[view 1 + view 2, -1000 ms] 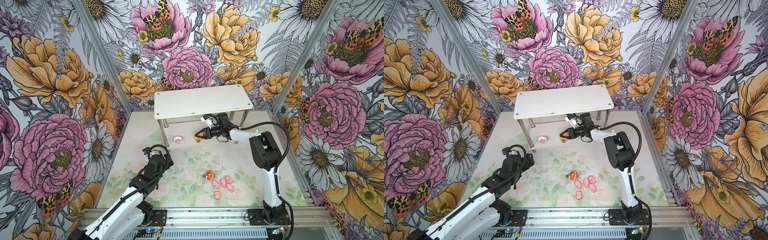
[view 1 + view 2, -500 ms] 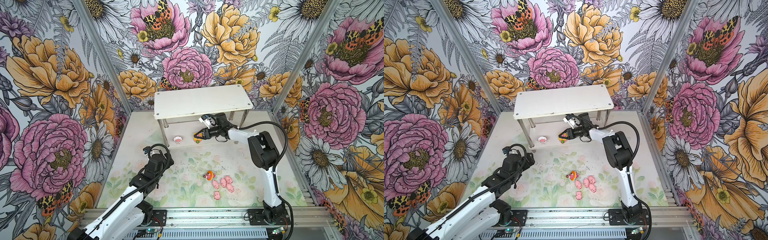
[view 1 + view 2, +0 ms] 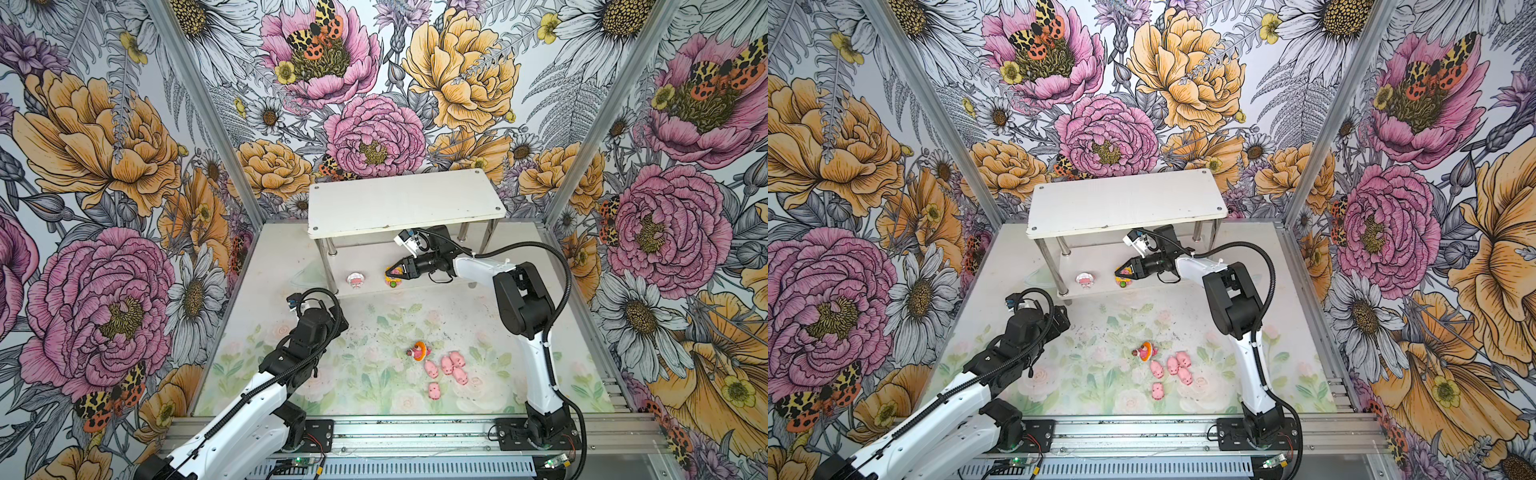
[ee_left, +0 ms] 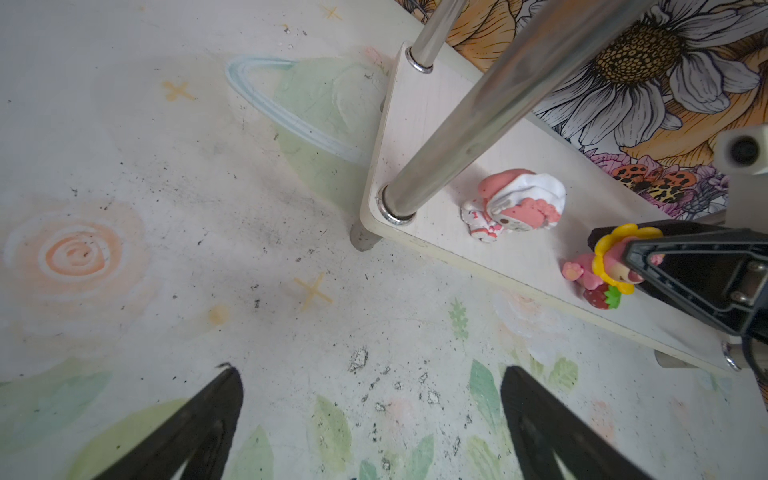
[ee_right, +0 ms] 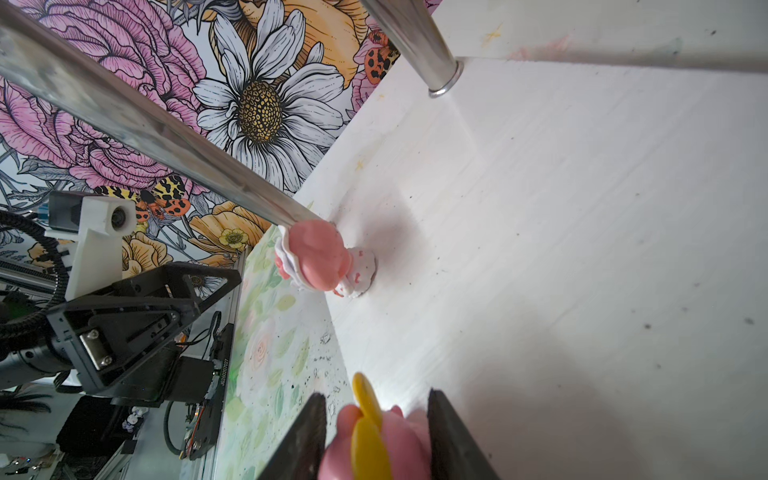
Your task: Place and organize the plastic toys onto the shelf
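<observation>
- In both top views the white two-tier shelf with shiny metal legs (image 3: 407,203) stands at the back of the counter (image 3: 374,328). The right hand (image 3: 392,273) reaches in onto its lower tier, holding the yellow sunflower pig-faced figure (image 3: 393,283) near the white-hooded pig-faced figure (image 3: 356,279). The orange pig-faced figure (image 3: 419,350) and the five tiny pink plastic pigs (image 3: 446,369) lie on the counter, nearer the right arm.
- Left wrist view: the left hand (image 4: 368,374) is spread wide and empty above bare counter, short of the shelf.
- Right wrist view: the right hand's fingers (image 5: 309,432) clamp the sunflower figure's body from both sides. It appears to rest on the lower tier, so letting go looks next. The hooded figure stands straight ahead, apart.
</observation>
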Tool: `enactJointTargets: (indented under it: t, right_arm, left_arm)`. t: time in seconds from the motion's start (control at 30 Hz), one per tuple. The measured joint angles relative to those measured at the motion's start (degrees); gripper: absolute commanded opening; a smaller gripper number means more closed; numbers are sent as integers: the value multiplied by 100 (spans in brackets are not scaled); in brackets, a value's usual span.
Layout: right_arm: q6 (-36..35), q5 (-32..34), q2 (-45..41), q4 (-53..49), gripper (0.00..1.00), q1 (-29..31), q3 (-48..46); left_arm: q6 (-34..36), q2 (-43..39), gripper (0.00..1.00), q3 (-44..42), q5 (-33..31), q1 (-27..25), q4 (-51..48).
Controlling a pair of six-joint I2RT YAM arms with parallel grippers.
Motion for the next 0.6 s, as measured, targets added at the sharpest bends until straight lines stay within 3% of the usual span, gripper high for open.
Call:
enactJointTargets:
  t: [0.23, 0.6]
  right_arm:
    - [-55, 50, 0, -173, 55, 4, 0]
    - [-44, 184, -70, -254, 58, -44, -2]
  left_arm:
    - [-22, 0, 99, 0, -13, 0, 0]
    - [-42, -17, 99, 0, -15, -11, -2]
